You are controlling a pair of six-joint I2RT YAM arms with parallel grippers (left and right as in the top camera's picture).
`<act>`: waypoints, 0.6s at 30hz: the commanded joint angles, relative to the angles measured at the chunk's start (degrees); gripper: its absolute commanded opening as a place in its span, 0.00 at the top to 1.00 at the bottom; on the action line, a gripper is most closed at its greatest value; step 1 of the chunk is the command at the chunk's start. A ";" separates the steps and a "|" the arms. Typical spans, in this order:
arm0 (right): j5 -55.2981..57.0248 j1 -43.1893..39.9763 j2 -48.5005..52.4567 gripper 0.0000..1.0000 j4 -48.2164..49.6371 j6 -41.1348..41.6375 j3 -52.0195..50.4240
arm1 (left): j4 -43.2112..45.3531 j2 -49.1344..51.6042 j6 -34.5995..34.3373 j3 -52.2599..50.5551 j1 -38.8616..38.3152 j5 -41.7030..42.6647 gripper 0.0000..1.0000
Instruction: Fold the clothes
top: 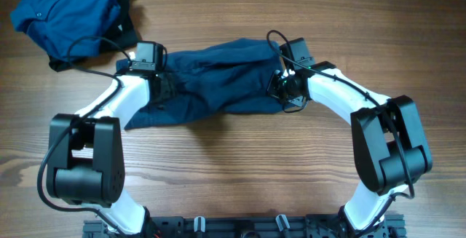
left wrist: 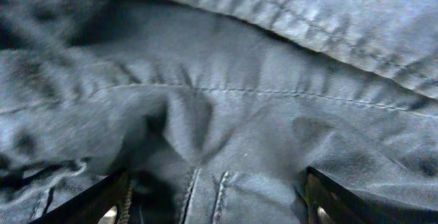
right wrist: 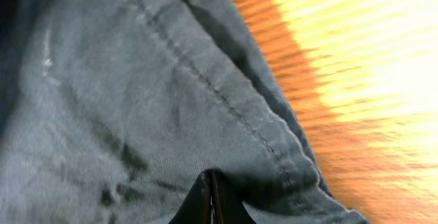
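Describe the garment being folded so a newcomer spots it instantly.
Mid-table on the wooden table, between the left gripper and right gripper, lies a rumpled garment. It is dark navy, unlike the brighter blue shirt heaped in the far-left corner.

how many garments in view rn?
2: navy shorts at center; blue shirt bunched top-left. Black fabric under the shirt may be a third, hard to tell.
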 commanded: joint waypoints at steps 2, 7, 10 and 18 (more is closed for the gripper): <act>12.09 -4.00 4.48 0.96 -6.88 3.37 -4.48 | -0.74 1.05 -0.52 -0.55 -6.73 4.83 0.21; 14.10 -4.66 2.82 0.96 -11.56 8.44 -4.48 | 0.61 1.05 0.07 -0.55 -15.19 4.83 0.20; 16.81 -4.63 0.39 0.96 -15.96 13.38 -4.48 | 1.22 1.05 0.07 -0.55 -20.76 4.76 0.16; 24.79 -4.98 -10.91 0.96 -25.79 17.94 -4.50 | 1.95 1.05 -2.69 -0.55 -21.99 0.92 0.11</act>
